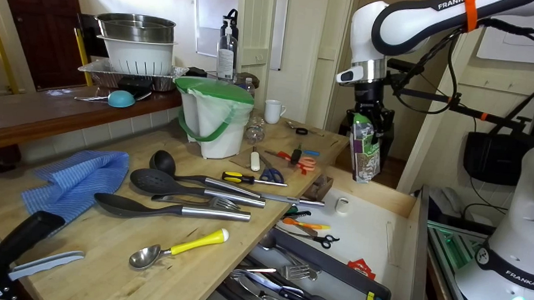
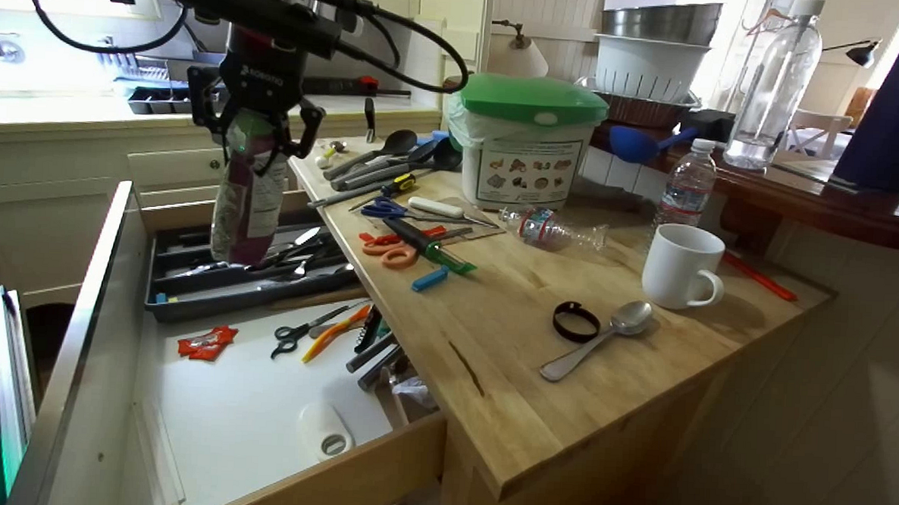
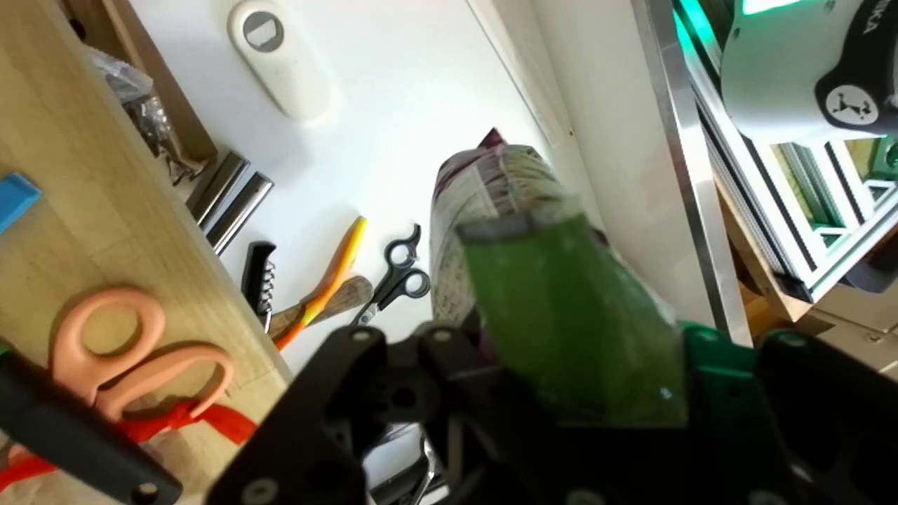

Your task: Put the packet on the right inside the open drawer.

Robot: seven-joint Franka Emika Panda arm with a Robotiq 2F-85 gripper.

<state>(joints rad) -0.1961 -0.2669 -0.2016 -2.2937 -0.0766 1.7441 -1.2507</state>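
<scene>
The packet (image 1: 365, 151) is a soft pouch with a green top, whitish panels and purple speckled print. It hangs lengthwise, slightly tilted, from my gripper (image 1: 373, 124). It also shows in an exterior view (image 2: 248, 206) and in the wrist view (image 3: 568, 308). My gripper is shut on its upper part; its green end sticks up toward the wrist camera. In the wrist view the packet and dark fingers hide the exact grip. The open drawer (image 1: 415, 270) has pale wood sides and a white floor (image 2: 238, 403). The packet is above the drawer, apart from its floor.
In the drawer are a grey cutlery tray (image 2: 189, 309), black-handled scissors (image 2: 290, 337), an orange-yellow tool (image 2: 336, 335), a red wrapper (image 2: 206, 343) and a white oblong object (image 2: 325, 433). The wooden counter (image 1: 102, 265) beside it holds utensils, a lidded bucket (image 1: 221, 138) and a mug (image 1: 274, 112).
</scene>
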